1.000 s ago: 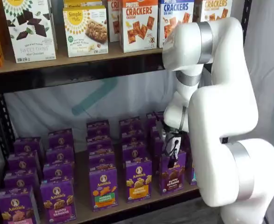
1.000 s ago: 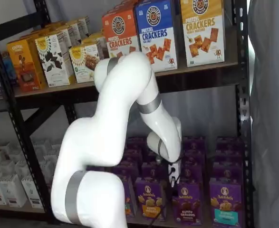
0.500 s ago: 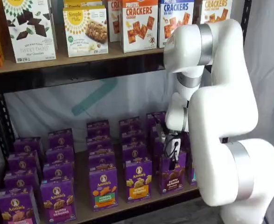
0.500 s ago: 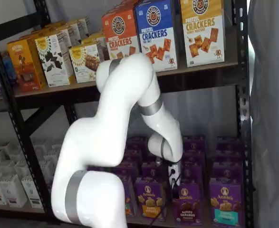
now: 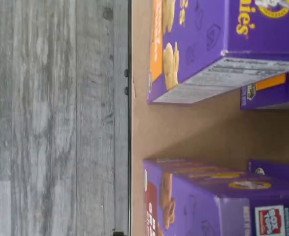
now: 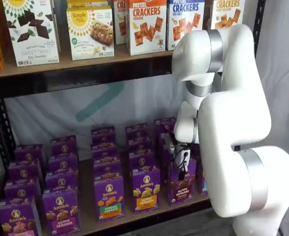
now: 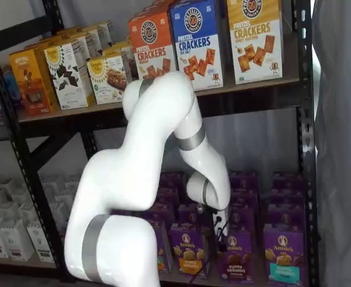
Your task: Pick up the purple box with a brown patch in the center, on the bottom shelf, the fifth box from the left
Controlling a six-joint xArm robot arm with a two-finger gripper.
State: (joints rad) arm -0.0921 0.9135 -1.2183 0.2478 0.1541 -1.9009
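The purple box [image 6: 179, 187] with dark brown cookies stands at the front of the bottom shelf [image 6: 134, 216], and it shows in both shelf views [image 7: 235, 257]. My gripper [image 6: 182, 164] hangs just above and in front of its top edge, also seen in a shelf view [image 7: 220, 230]. Only dark fingers with a cable beside them show, and no gap can be made out. In the wrist view, turned on its side, a purple carton [image 5: 183, 201] with brownish cookies stands on the tan board [image 5: 183, 128].
A purple carton with a yellow-orange label [image 6: 145, 189] stands left of the purple box, and one with a teal label [image 7: 281, 262] stands right of it. More purple cartons fill the rows behind. Cracker boxes [image 6: 146, 24] stand on the upper board. The white arm [image 6: 233, 123] hides the shelf's right end.
The arm has shifted slightly to the right and the gripper has come a little lower, closer to the purple box's top. The boxes have not moved.
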